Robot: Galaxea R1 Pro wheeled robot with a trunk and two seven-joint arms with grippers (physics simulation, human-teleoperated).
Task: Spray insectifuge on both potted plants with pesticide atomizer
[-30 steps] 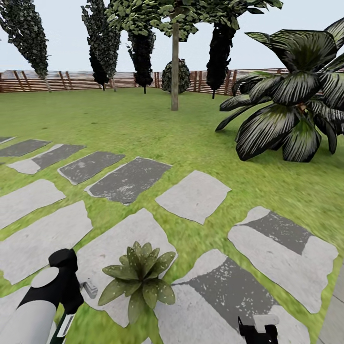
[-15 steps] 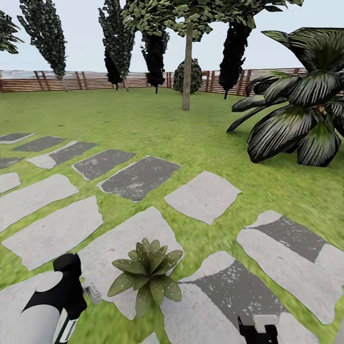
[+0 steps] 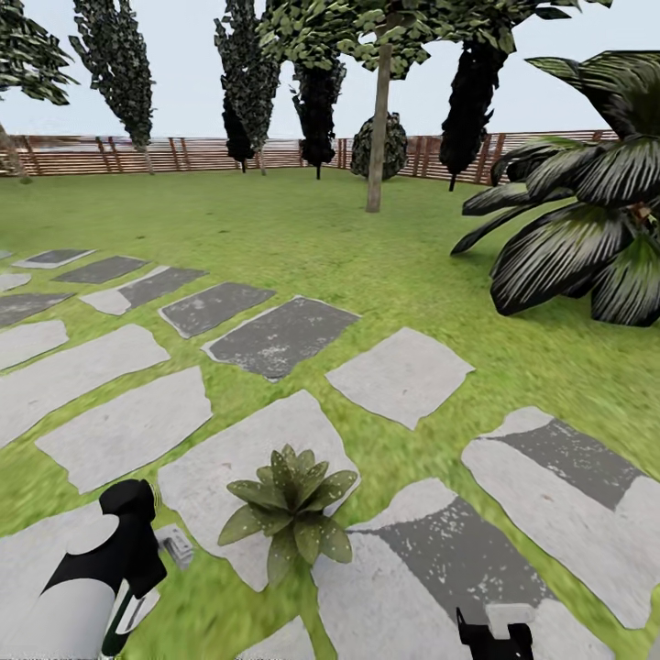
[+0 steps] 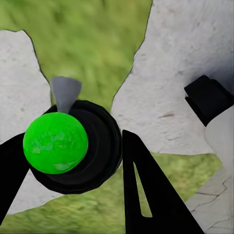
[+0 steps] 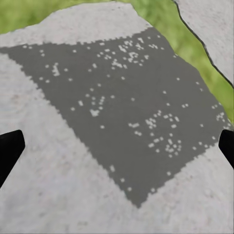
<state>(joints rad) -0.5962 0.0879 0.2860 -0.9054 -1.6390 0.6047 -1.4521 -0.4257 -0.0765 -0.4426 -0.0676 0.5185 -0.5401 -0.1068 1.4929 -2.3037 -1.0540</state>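
Nearest in the head view, the left arm (image 3: 78, 587) rises from the lower left corner, white with a black end section, its gripper lost behind that section. The left wrist view supplies what is missing there: the left gripper (image 4: 73, 161) has its two black fingers closed against the sides of the pesticide atomizer (image 4: 73, 146), seen from above as a bright green ball on a round black body with a small grey nozzle sticking out over grass and pale stone. In the head view only a small grey piece beside the arm's end (image 3: 174, 545) may belong to the sprayer; it is too small to be sure. At the lower edge of the head view the right gripper (image 3: 495, 637) is cut off, only a black top and a pale block showing. The right wrist view shows its black fingertips (image 5: 9, 148) at opposite edges, spread wide with nothing between them, over a stepping stone (image 5: 117, 126) with a dark grey speckled patch. Just beyond the left arm, one potted plant (image 3: 289, 513) sits at the edge of a pale stone, its pot hidden under the leaves. Farther off lie more stepping stones (image 3: 280, 335) across the lawn (image 3: 302, 238), a large dark striped-leaf plant (image 3: 587, 229) cut off at the right, then tall trees (image 3: 376, 110) and a brown slatted fence (image 3: 183, 154).
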